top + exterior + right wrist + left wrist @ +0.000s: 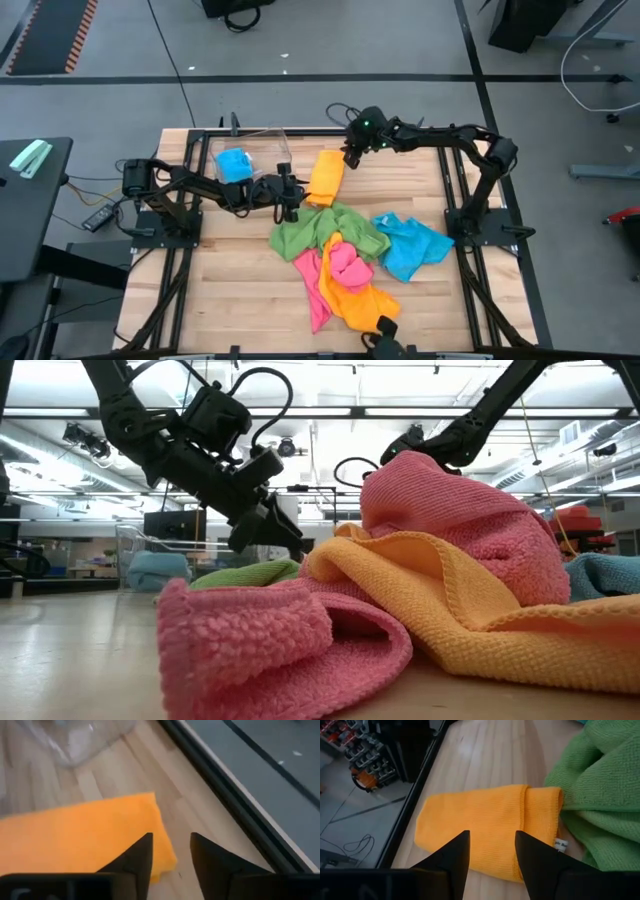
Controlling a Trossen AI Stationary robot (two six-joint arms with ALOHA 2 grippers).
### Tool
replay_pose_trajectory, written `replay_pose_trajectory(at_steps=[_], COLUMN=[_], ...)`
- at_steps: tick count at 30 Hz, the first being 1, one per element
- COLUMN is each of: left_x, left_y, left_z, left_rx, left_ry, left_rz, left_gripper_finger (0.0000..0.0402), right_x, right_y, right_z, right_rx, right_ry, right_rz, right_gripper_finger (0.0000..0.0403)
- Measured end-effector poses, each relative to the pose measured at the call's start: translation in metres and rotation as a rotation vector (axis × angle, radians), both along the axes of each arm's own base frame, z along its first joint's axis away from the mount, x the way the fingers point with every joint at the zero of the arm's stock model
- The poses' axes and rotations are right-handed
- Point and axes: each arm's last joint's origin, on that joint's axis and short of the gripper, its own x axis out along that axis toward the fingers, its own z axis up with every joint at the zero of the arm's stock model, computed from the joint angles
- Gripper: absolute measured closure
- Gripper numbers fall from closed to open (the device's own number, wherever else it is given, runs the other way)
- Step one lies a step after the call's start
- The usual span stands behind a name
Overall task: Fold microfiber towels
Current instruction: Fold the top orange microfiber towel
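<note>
We are finishing one fold. The table point(230, 300) carries a loose heap of towels point(350, 262), green, pink, orange and blue, still unfolded just beside the folded orange towel point(326, 177), our landmark. Behind that towel runs the table's far edge, close by; a clear bin point(262, 150) holding a blue towel point(235, 163) sits near it on the left arm's side. Our left gripper point(491, 851) hovers at its heap-side end, fingers spread, pinching nothing. Our right gripper point(170, 851) hovers over its far corner, fingers apart and empty. Next, we judge, the folded towel needs stowing; room toward the bin is tight.
</note>
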Motion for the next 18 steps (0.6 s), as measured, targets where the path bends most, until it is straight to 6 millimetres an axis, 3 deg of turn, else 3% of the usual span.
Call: replay_pose_trajectory(at_steps=[8, 14, 18], left_x=[0.000, 0.001, 0.001], left_y=[0.000, 0.001, 0.001], left_z=[0.000, 0.002, 0.002], left_rx=[-0.002, 0.000, 0.000], left_ry=[-0.006, -0.019, -0.020], left_rz=[0.003, 0.003, 0.004], left_gripper_finger=[0.0237, 0.0238, 0.0241], right_x=[-0.003, -0.001, 0.003], right_y=[-0.018, -0.016, -0.017], right_z=[-0.025, -0.022, -0.033], right_rx=[0.131, 0.143, 0.155], right_ry=[-0.021, -0.049, -0.049], right_rz=[-0.018, 0.026, 0.036], right_gripper_finger=[0.0212, 0.0227, 0.0242])
